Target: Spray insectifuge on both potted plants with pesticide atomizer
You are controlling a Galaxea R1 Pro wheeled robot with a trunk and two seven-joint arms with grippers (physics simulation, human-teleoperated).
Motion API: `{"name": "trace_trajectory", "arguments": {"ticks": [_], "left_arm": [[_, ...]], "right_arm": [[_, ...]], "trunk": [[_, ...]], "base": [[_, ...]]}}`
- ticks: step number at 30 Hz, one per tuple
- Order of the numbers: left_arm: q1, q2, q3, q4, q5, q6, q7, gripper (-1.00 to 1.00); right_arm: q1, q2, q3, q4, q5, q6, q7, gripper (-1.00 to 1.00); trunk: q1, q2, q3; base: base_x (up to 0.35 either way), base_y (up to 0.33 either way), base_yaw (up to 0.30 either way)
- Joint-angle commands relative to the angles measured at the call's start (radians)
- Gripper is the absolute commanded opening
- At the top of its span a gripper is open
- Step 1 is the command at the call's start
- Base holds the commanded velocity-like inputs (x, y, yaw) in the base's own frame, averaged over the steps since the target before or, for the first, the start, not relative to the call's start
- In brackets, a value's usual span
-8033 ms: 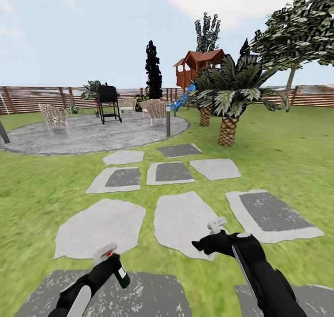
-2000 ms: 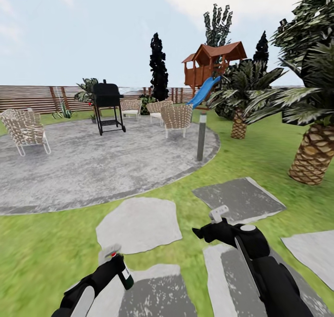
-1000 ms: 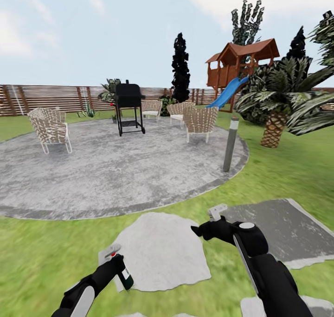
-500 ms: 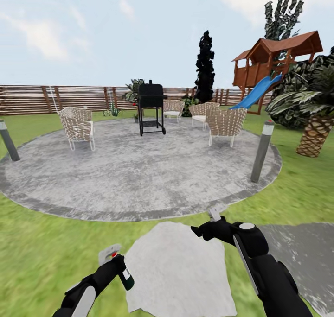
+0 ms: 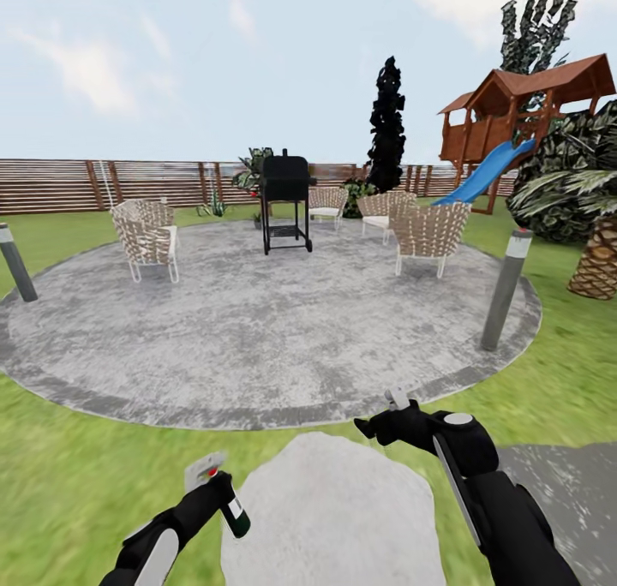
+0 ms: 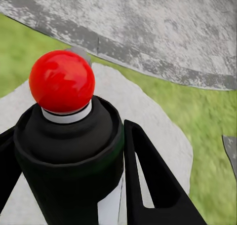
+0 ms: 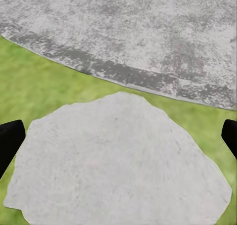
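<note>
Grey gravelly patio [image 5: 257, 329] fills the middle of the head view, round, with green lawn [image 5: 60, 475] around it. At the far left edge a grey bollard lamp [image 5: 15, 262] stands on the patio rim. More to the right a wicker chair [image 5: 147, 236] sits on the gravel, and behind it a brown slat fence [image 5: 103, 183] runs across the frame. At the lower left the left gripper [image 5: 216, 493] is pinching the pesticide atomizer [image 5: 224, 500], a dark green bottle with a white label, tilted, with its red tip up; in the left wrist view the black fingers [image 6: 148, 170] press both sides of the bottle [image 6: 69, 156]. Below centre lies a pale stepping stone [image 5: 330, 513]. In the upper middle a black grill [image 5: 285, 200] stands, and right of it three more wicker chairs [image 5: 428, 235]. At the lower right the right gripper [image 5: 396, 408] holds nothing; in the right wrist view its fingertips [image 7: 11, 138] are spread wide over the stone [image 7: 118, 161]. A second bollard lamp [image 5: 506, 288] stands at the right patio rim, with a wooden playhouse [image 5: 527, 106] and blue slide [image 5: 484, 173] in the upper right, and a palm trunk [image 5: 598, 265] at the right edge.
</note>
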Motion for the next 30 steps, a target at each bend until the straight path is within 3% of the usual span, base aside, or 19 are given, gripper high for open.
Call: {"name": "trace_trajectory", "arguments": {"ticks": [1,30], "left_arm": [[-0.001,0.001,-0.001,-0.001,0.005,0.004,0.001,-1.00],[-0.002,0.001,-0.001,-0.006,0.006,0.003,-0.002,-1.00]], "right_arm": [[0.000,-0.001,0.001,-0.001,0.010,0.002,0.008,1.00],[-0.013,0.006,-0.001,-0.047,0.009,0.000,0.008,1.00]], "trunk": [[0.000,0.000,-0.001],[0.000,0.000,-0.001]], "base": [[0.341,0.000,0.000],[0.342,0.000,0.000]]}}
